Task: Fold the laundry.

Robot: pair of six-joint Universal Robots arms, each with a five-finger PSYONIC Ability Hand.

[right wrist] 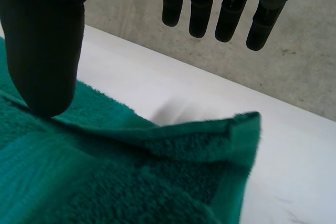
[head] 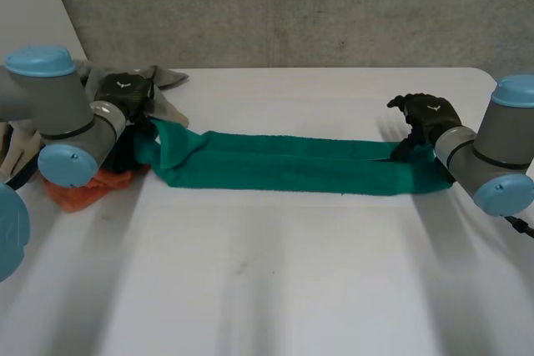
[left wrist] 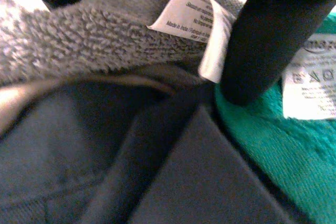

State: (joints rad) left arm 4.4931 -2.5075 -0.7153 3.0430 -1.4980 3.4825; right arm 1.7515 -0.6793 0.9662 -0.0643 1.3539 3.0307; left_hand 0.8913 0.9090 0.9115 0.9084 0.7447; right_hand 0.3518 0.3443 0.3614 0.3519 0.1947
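Grey concrete wall (head: 292,6) backs a white table (head: 275,289). At the far left of the head view the left arm (head: 58,106) reaches into a heap of laundry, with a grey cloth (head: 167,79) at the back and an orange cloth (head: 79,191) at the front, under the arm. The left hand (head: 125,91) sits on this heap in the upper left. In its wrist view the left hand (left wrist: 268,35) touches the green towel (left wrist: 283,161) just beside that towel's white label (left wrist: 310,82). The grey cloth (left wrist: 79,40) with its own tag (left wrist: 186,11) and a dark cloth (left wrist: 131,171) lie close by. Whether this hand grasps the towel I cannot tell.

The green towel (head: 284,164) lies as a long, narrow folded band across the middle of the table. Its left end rises to the left hand, and its right end reaches the right hand (head: 430,118) at the right of the frame. In the right wrist view the right hand (right wrist: 42,40) is released. Its thumb rests on the green towel (right wrist: 105,182) near a raised corner, and its fingers (right wrist: 231,14) are straight, above the bare table and clear of the cloth.
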